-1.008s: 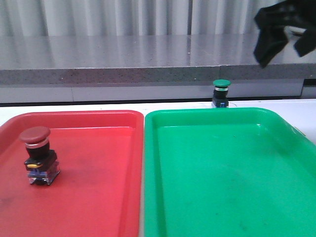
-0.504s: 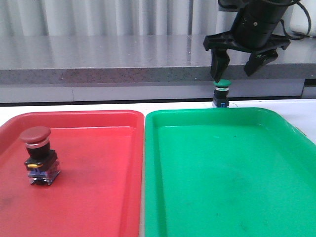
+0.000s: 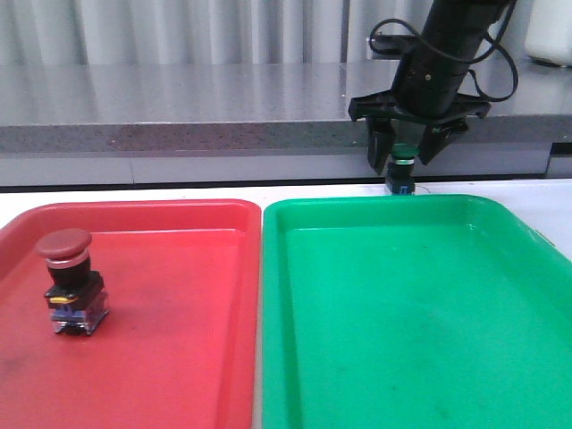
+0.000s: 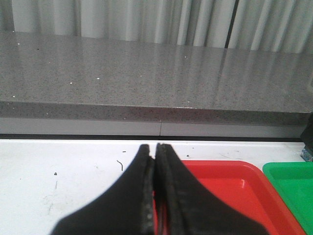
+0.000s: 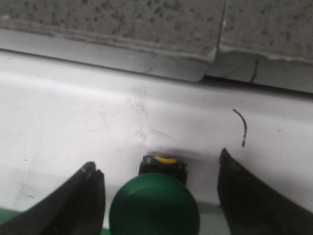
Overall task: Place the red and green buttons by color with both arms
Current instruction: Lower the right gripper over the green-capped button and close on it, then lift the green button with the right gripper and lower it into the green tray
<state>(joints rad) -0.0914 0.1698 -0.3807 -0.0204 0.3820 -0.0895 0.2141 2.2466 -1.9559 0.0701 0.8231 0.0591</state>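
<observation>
The green button (image 3: 402, 179) stands upright on the white table just behind the green tray (image 3: 420, 304). My right gripper (image 3: 407, 159) is open, with one finger on each side of the button's cap. The right wrist view shows the green cap (image 5: 154, 208) between the spread fingers (image 5: 90, 196), with gaps on both sides. The red button (image 3: 68, 279) stands in the red tray (image 3: 170, 340) at its left. My left gripper (image 4: 155, 147) is shut and empty, held level and high; it is out of the front view.
A grey stone ledge (image 3: 197, 107) runs along the back, close behind the green button. The two trays lie side by side and fill the front of the table. A corner of the green tray (image 4: 293, 178) shows in the left wrist view.
My right arm came from the upper right down and to the left. Its open fingers now straddle the green button's cap. The buttons and trays have not moved.
</observation>
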